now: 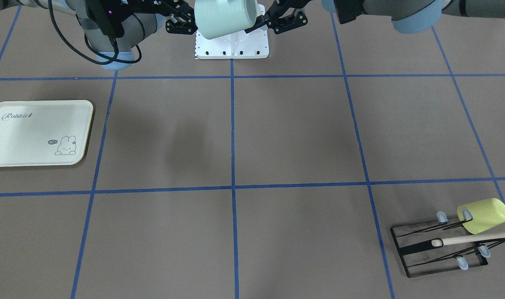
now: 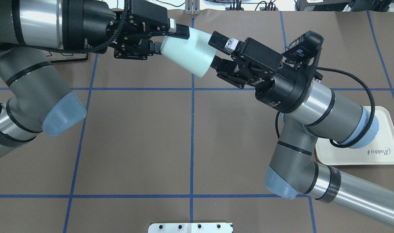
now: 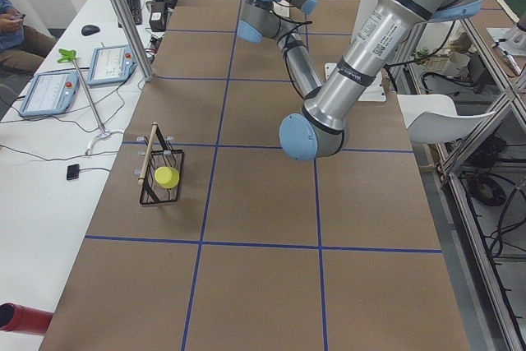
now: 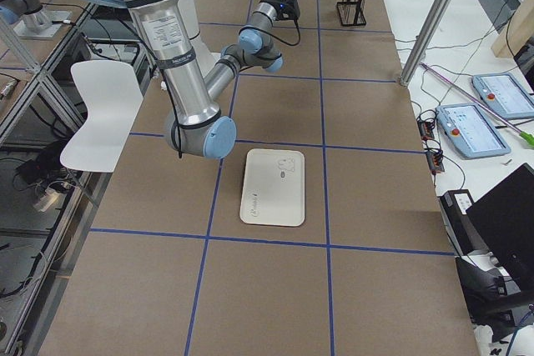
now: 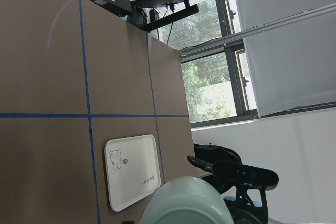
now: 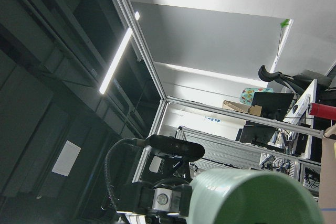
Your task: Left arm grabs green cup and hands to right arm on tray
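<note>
The pale mint-green cup (image 2: 189, 51) hangs on its side high above the table, between the two grippers. My left gripper (image 2: 166, 38) is shut on its narrow bottom end. My right gripper (image 2: 216, 51) is open, one finger on each side of the cup's wide rim end, right at the rim. In the front view the cup (image 1: 227, 16) shows at the top edge between the left gripper (image 1: 256, 18) and the right gripper (image 1: 190, 20). The cream Rabbit tray (image 2: 388, 142) lies flat and bare (image 1: 36, 133) under my right arm's elbow. The cup fills the bottom of the left wrist view (image 5: 189, 203) and of the right wrist view (image 6: 252, 198).
A yellow-green cup (image 1: 483, 215) hangs on a black wire rack (image 1: 439, 245) with a wooden rod at the table's far edge on my left side. The white base plate (image 1: 231, 47) sits between the arms. Blue tape lines grid the brown table.
</note>
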